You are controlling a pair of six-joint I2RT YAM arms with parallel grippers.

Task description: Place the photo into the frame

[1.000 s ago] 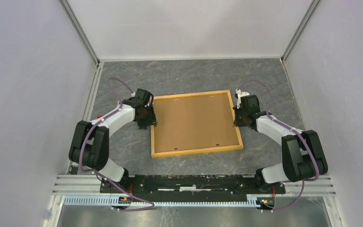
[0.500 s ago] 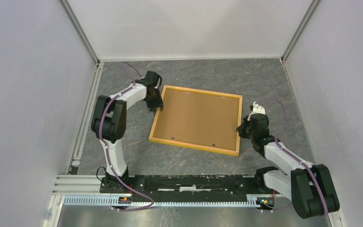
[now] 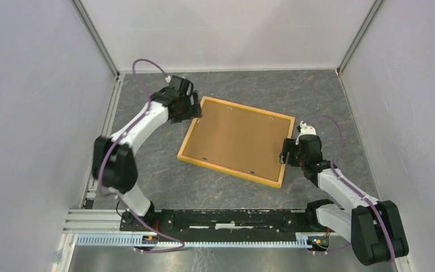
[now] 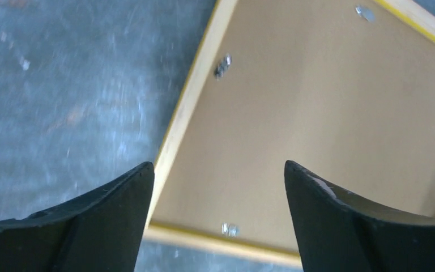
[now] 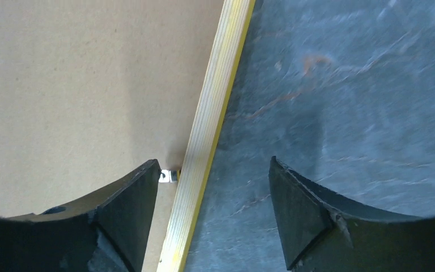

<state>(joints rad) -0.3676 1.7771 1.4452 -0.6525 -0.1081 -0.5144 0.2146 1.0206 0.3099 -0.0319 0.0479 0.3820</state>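
**Grey tabletop: frame lies back-up, both pincers open at its rim**

Grey marbled tabletop [image 3: 232,85] between white walls carries one light orange-yellow wooden frame [image 3: 227,171], lying flat and back-up. Its long axis runs left to right, the right end slanting toward the arms. One plain brown backing board [image 3: 235,139] fills it, with six small metal clips [image 4: 222,65] at its edges. The printed photo is nowhere visible, possibly beneath the board. The left gripper [image 3: 195,111] hovers open at the far-left corner, holding nothing. The right gripper [image 5: 214,164], also open and empty, straddles the right rail and sits nearer.
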